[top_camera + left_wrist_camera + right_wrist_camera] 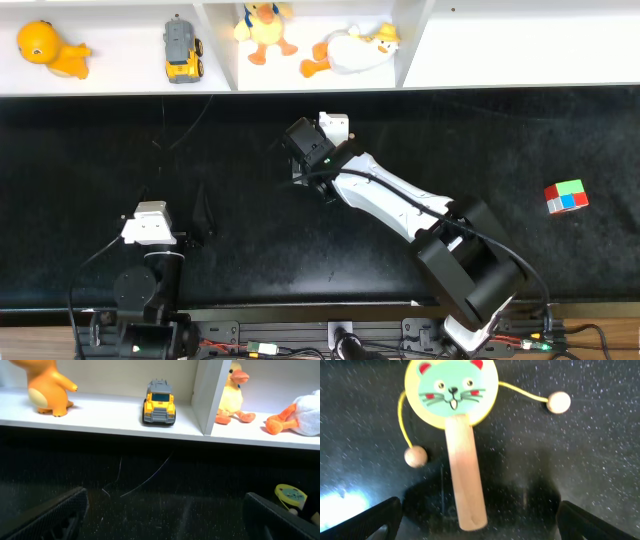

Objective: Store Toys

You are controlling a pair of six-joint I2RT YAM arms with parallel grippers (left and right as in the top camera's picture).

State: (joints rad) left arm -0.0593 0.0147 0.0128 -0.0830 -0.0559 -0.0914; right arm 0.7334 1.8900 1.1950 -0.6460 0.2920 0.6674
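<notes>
While both arms sit over the black speckled table (520,130), the left gripper (165,505) is nearest the bases, fingers spread wide with nothing between them. The right gripper (479,512) is farther out, near table centre, fingers likewise spread and clamping nothing. Beneath it the wooden-handled rattle drum with green cat face (451,390) lies flat on the table, handle end toward the finger gap. A multicoloured cube (566,196) sits well apart at right. Farthest is the white shelf (420,40). The orange dinosaur-like figure (50,48) and yellow-grey toy truck (182,50) share one compartment; the yellow plush duck (264,28) and white plush duck (350,50) share the next.
</notes>
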